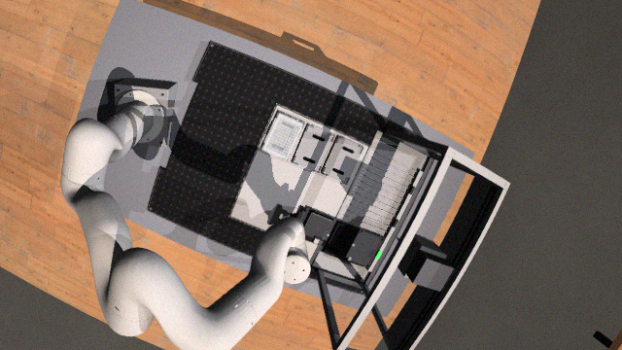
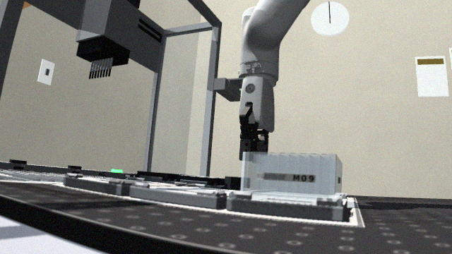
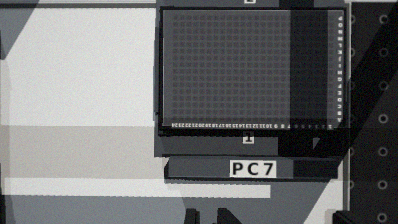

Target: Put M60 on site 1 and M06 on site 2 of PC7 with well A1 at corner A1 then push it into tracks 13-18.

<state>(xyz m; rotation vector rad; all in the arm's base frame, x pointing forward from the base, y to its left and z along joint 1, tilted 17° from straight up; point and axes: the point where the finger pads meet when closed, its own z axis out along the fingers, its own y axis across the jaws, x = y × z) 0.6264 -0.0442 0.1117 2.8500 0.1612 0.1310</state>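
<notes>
Wooden floor point(image 1: 58, 58) under grey table point(image 1: 141, 44), black perforated board point(image 1: 233, 92) on top. Landmark: instrument frame point(image 1: 478, 172), white-edged, at right end of board.

Left of frame, white arm point(image 1: 146, 287) looping from base point(image 1: 141, 97) at far left of board round toward frame's near corner. Between base and frame, pale apron point(image 1: 272, 180). Along apron's far edge, row of three nests: M09 point(image 2: 291, 173), pale deep-well block, seated in nest farthest from frame, label readable in exterior view; next two nests point(image 1: 340, 157) toward frame bare, showing dark slots.

Gripper point(image 2: 253, 141) pointing straight down, partly behind M09's left end in exterior view, clear of it. Fingers spread wide, holding nothing, tips just peeking in at bottom edge of wrist view.

PC7 point(image 3: 252, 169) carrier just ahead of fingertips, handle end with label nearest gripper, lying in frame's rails at near-side end. M60 point(image 3: 227, 67), dark 384-well plate, on site marked 1 next to handle, looks flat inside locators. Second plate further in on carrier point(image 1: 365, 245), label not readable.

Green lamp point(image 1: 378, 254) lit just behind carrier's inner end, inside frame. Rail ribs point(image 1: 389, 194) bare beside carrier.
</notes>
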